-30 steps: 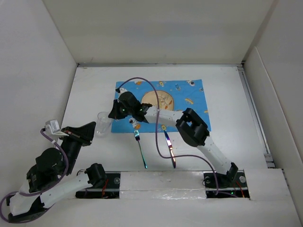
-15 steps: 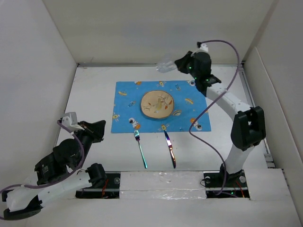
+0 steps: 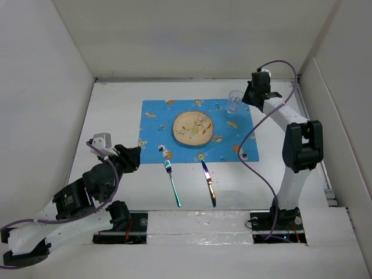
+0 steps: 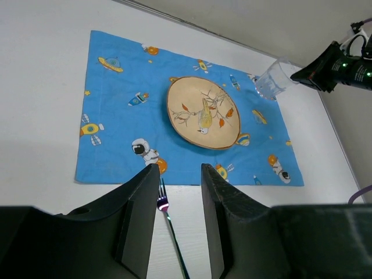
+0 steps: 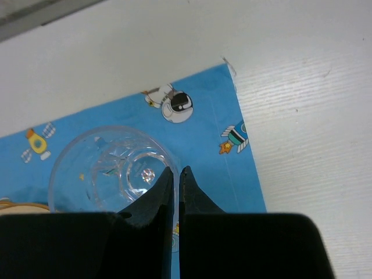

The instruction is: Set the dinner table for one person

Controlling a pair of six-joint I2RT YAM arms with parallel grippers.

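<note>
A clear glass (image 3: 234,102) is upright at the far right corner of the blue cartoon-print placemat (image 3: 157,136) on the white dinner table (image 3: 110,110). My right gripper (image 3: 243,100) is shut on the glass's rim; in the right wrist view the fingertips (image 5: 176,170) pinch the glass (image 5: 110,171) wall. A patterned plate (image 3: 193,128) sits mid-mat. A fork (image 3: 172,183) and knife (image 3: 208,183) lie on the table in front of the mat. My left gripper (image 3: 136,158) is open and empty, left of the fork's head (image 4: 162,203).
White walls stand around the table on the left, far and right sides. The right arm's purple cable (image 3: 256,133) hangs over the mat's right edge. A metal rail (image 3: 311,133) runs along the table's right side.
My right arm has carried the glass from left of the mat, up and across, down to the mat's far right corner. My left arm has swung right toward the fork.
</note>
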